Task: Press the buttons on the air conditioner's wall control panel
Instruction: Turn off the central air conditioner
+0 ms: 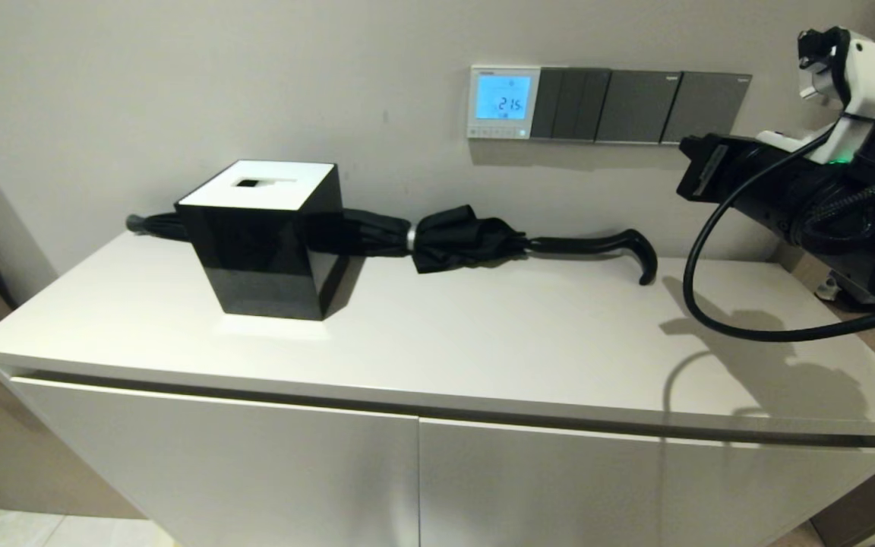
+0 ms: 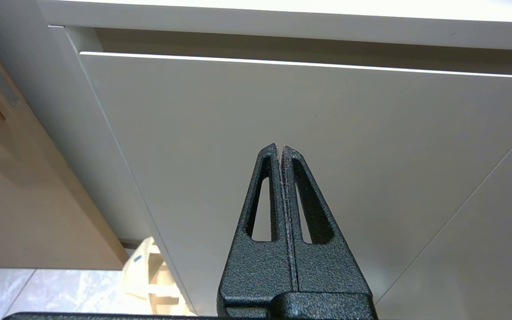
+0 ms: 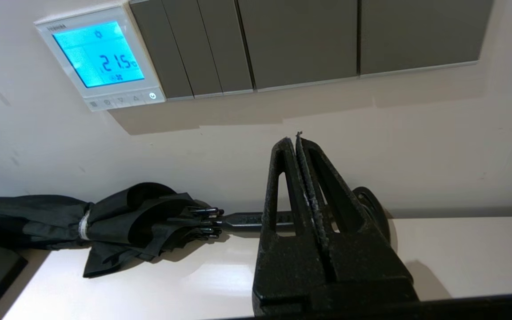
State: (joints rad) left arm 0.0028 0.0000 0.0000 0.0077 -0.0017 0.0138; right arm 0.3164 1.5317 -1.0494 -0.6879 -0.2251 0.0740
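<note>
One panel (image 1: pixel 503 102) is fixed to the wall above the worktop (image 1: pixel 483 334), its screen lit blue. Five buttons (image 3: pixel 121 101) line its lower edge: tiny, stiff, wanting a light fingertip jab, no grip. Right pincer (image 3: pixel 297 137), fingers pressed together, hangs below five grey rockers (image 3: pixel 298 42). Left pincer (image 2: pixel 280 149), also closed, faces the cupboard front.

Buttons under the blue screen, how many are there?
5 buttons, all in one row along the panel's bottom edge, under the lit screen; the one nearest the grey switches has a power sign. The shut right pincer touches none.
</note>
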